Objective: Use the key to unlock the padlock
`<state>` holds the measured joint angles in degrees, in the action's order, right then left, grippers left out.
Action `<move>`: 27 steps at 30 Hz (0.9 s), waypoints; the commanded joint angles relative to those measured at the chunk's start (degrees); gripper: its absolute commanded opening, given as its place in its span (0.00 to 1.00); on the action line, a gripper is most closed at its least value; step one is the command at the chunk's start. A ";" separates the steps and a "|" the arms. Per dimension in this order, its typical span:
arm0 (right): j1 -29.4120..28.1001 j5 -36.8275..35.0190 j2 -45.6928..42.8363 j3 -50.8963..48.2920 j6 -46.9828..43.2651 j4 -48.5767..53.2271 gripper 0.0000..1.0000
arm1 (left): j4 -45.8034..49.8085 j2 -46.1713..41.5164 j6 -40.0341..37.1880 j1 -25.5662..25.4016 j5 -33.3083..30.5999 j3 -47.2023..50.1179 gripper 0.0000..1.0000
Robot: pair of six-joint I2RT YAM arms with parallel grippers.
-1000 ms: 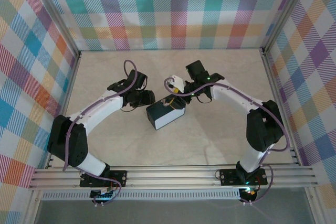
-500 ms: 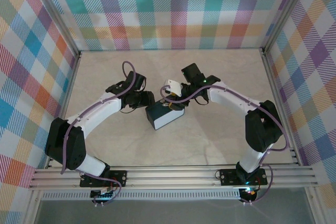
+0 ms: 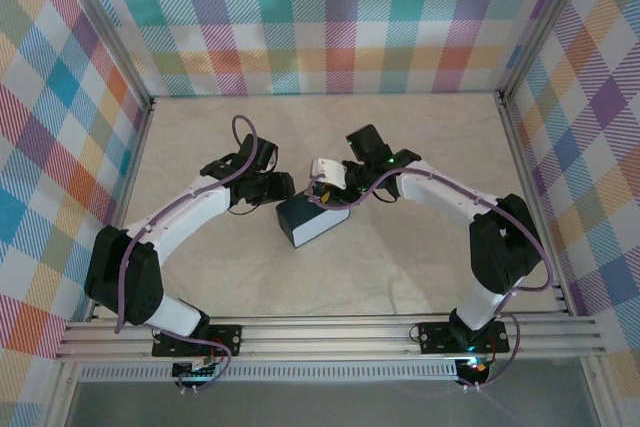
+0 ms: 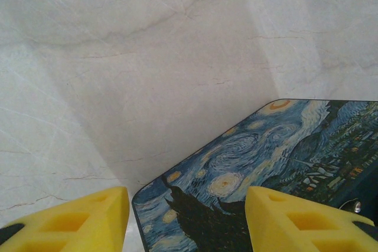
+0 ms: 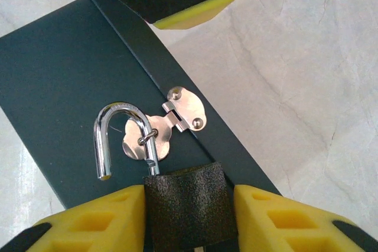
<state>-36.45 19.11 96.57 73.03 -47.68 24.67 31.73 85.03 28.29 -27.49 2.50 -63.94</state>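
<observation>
At the left end of the painted box [image 4: 266, 146], the left tool [image 4: 186, 205] hangs with its yellow fingers about halfway apart over the lid's corner; whether they press it I cannot tell. The box lies on the pale desk [image 4: 118, 57]. On the box's dark face the padlock [image 5: 186, 205] is hooked through the hasp [image 5: 186, 109], its shackle [image 5: 118, 113] sprung, one leg free. The right tool [image 5: 189, 199] grips the padlock's black body, a finger flush on each side.

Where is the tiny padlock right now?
In the right wrist view, bottom centre: the padlock sits between the right gripper's yellow fingers, its silver shackle hooked through the hasp on the dark box.
</observation>
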 commanded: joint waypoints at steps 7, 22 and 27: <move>0.58 3.91 0.54 4.55 -0.25 7.55 0.59 | 1.38 -1.68 -0.89 0.19 1.41 -0.30 0.54; 1.76 6.43 8.16 11.28 -6.21 14.05 0.67 | 2.61 -4.38 -2.15 0.15 2.86 0.75 0.54; 2.18 6.38 9.32 12.22 -7.84 17.67 0.62 | 2.64 -4.90 -1.95 0.21 2.69 1.00 0.54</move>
<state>-34.50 24.58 104.33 84.44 -52.86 36.45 32.97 81.71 27.35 -27.49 5.04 -63.88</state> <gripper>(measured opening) 0.631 0.541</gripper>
